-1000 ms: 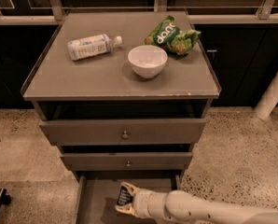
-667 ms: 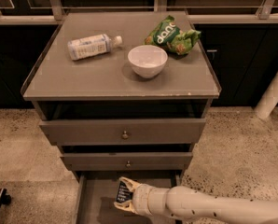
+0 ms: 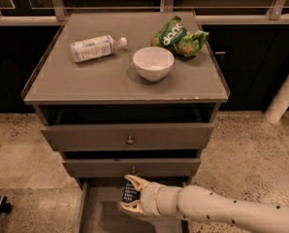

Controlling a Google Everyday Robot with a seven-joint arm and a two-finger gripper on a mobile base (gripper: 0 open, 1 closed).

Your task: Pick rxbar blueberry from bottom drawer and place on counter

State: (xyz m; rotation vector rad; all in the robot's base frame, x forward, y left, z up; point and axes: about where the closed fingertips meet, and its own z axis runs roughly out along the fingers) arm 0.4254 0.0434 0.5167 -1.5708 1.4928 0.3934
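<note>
The rxbar blueberry [image 3: 130, 191], a small dark wrapper with white lettering, is held upright between the fingers of my gripper [image 3: 131, 193], above the floor of the open bottom drawer [image 3: 93, 212]. My white arm reaches in from the lower right. The gripper is shut on the bar, one finger [image 3: 136, 181] above it and one below. The counter [image 3: 91, 81] is the grey top of the cabinet, well above the gripper.
On the counter lie a white bottle [image 3: 95, 48] at the left, a white bowl [image 3: 153, 63] in the middle and a green snack bag [image 3: 179, 37] at the back right. Two knobbed upper drawers [image 3: 129, 137] sit partly open above the gripper. Speckled floor surrounds the cabinet.
My gripper has risen a little with the bar in it and moved slightly back toward the middle drawer front.
</note>
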